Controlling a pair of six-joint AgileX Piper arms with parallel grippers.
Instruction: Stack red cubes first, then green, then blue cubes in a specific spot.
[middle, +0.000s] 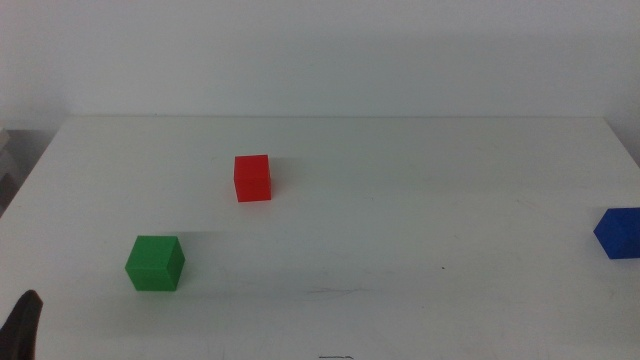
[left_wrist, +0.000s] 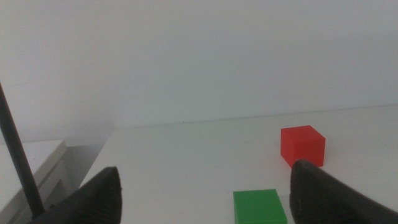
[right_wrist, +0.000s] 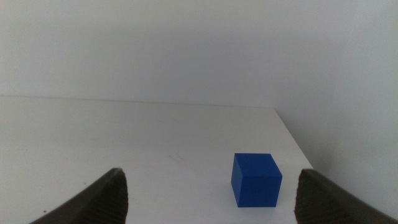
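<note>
White worktop (middle: 400, 230) bearing 3 separate cubes. Red cube (middle: 252, 178) serves as landmark: green cube (middle: 155, 263) nearer and left of it; blue cube (middle: 620, 233) far right. Left claw (left_wrist: 205, 199) and right claw (right_wrist: 211, 199) both spread apart, empty.

Dark, matte, rounded jaws on left gripper (left_wrist: 202, 190) and right gripper (right_wrist: 211, 193).

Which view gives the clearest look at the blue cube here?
The right wrist view: the blue cube sits whole and large on the table, ahead of the open right tool. The middle view cuts it at the right edge. The left wrist view misses it.
</note>
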